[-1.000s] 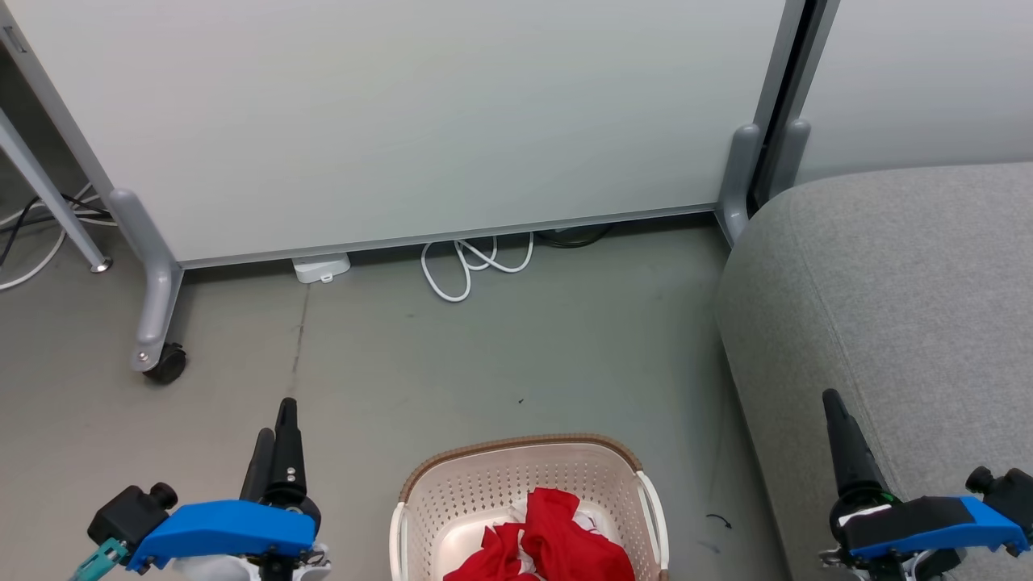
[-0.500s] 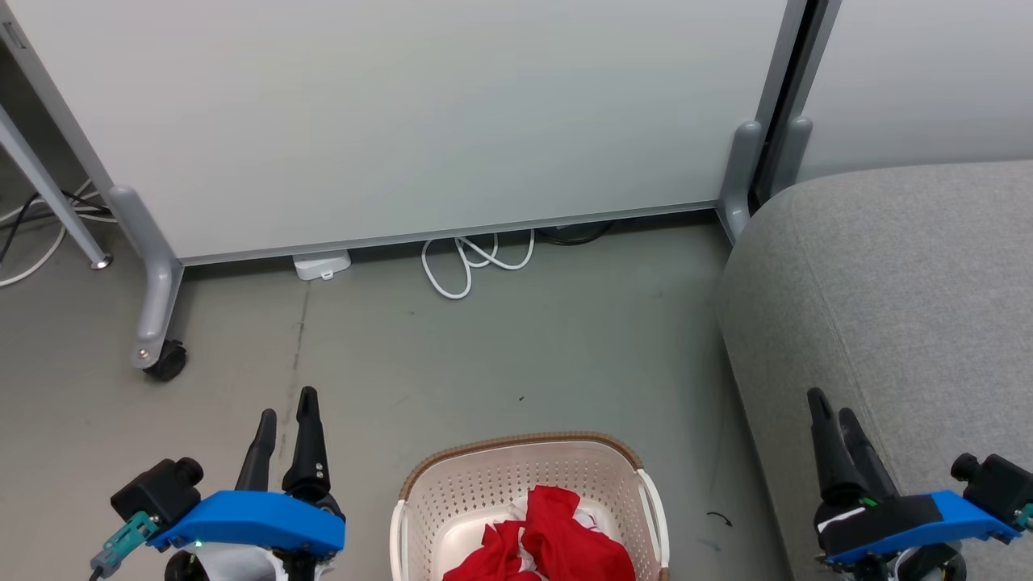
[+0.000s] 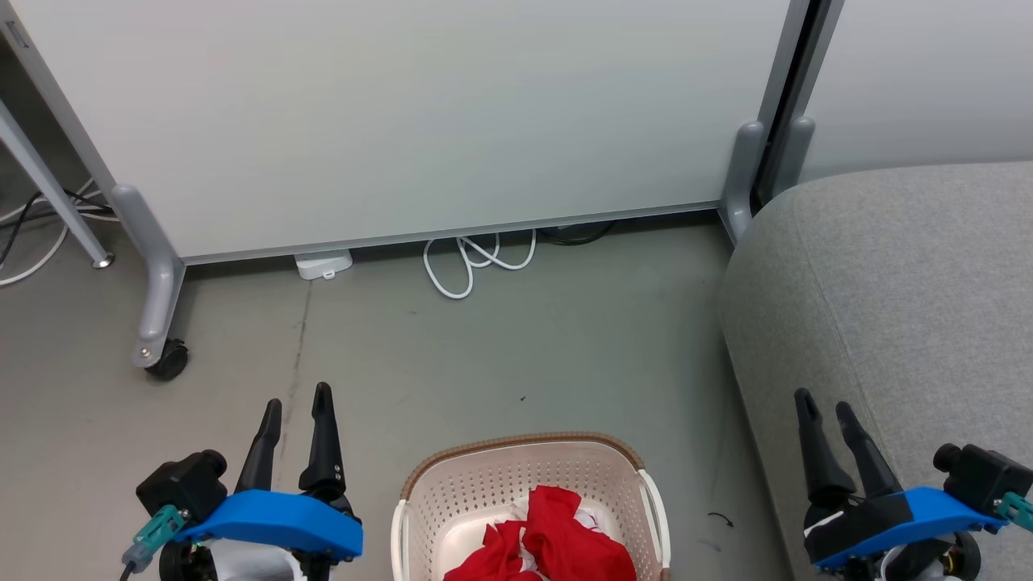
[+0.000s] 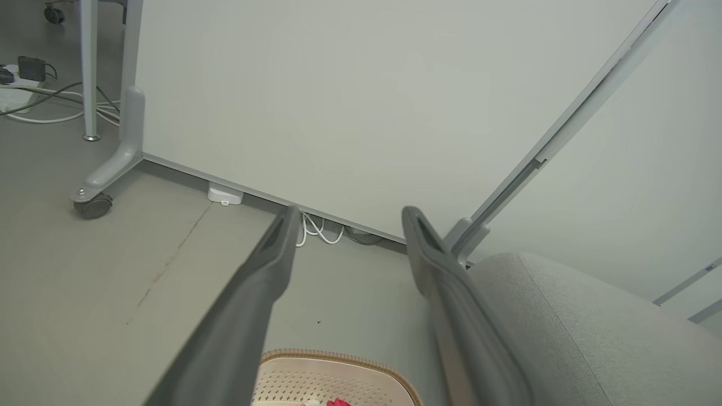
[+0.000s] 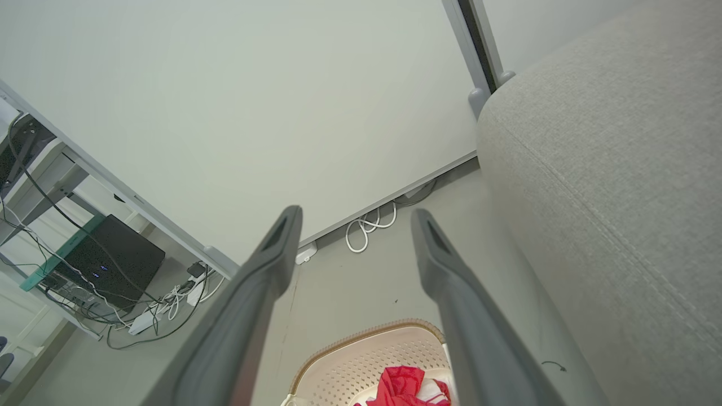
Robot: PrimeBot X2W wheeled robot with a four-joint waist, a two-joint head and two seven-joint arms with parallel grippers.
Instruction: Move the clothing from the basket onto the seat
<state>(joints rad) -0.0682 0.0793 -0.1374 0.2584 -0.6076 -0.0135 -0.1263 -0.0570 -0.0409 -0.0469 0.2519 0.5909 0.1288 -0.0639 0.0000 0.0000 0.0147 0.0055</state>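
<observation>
Clothes [image 3: 549,541] lie in the basket [image 3: 516,442].
My left gripper [image 3: 299,395] and right gripper [image 3: 822,399] gape empty; I'd plunge one mid-pile, pinching deep.

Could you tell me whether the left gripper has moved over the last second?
Yes: the left gripper has shifted right, toward the basket, and stayed open.
</observation>
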